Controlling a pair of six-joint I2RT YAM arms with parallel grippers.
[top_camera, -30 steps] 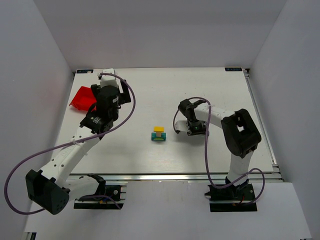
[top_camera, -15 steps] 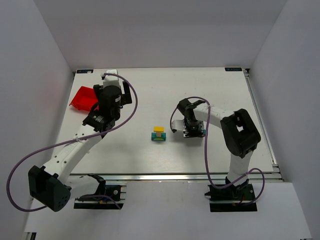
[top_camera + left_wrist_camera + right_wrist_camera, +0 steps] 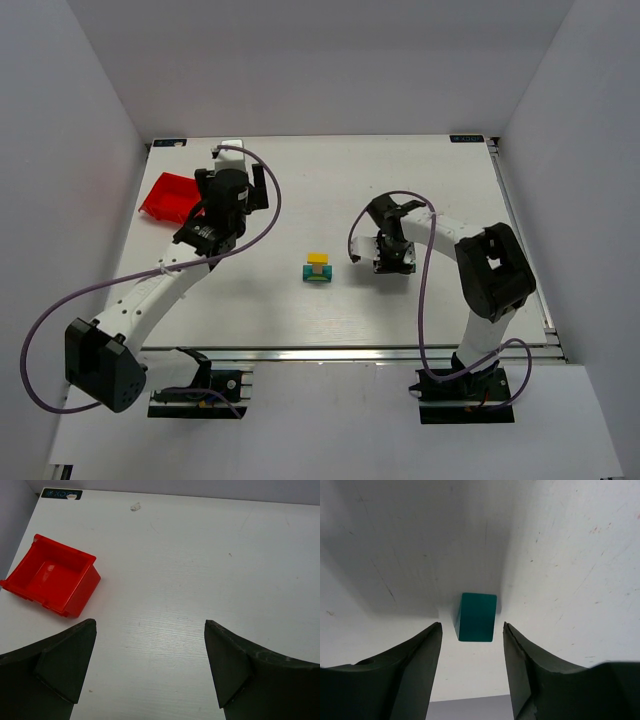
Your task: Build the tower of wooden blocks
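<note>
One table point(image 3: 300, 175). Two grippers: left gripper point(image 3: 150, 626) spread wide above bare surface beside the one red bin point(image 3: 168, 195), upper left; right gripper point(image 3: 471, 627) spread, straddling one loose teal block point(image 3: 476, 616), no contact. One wood block tower point(image 3: 318, 268), centre frame.

The wood block tower point(image 3: 318, 268) stands upright near the middle of the worktop point(image 3: 300, 190). It is a small stack with a teal base, a narrower tan piece above it and a yellow block on top. A separate teal block point(image 3: 476, 616), plain and rectangular, rests on the worktop well to the tower's right. It sits between the spread jaws of the right gripper point(image 3: 471, 626), with a gap on each side.
</note>
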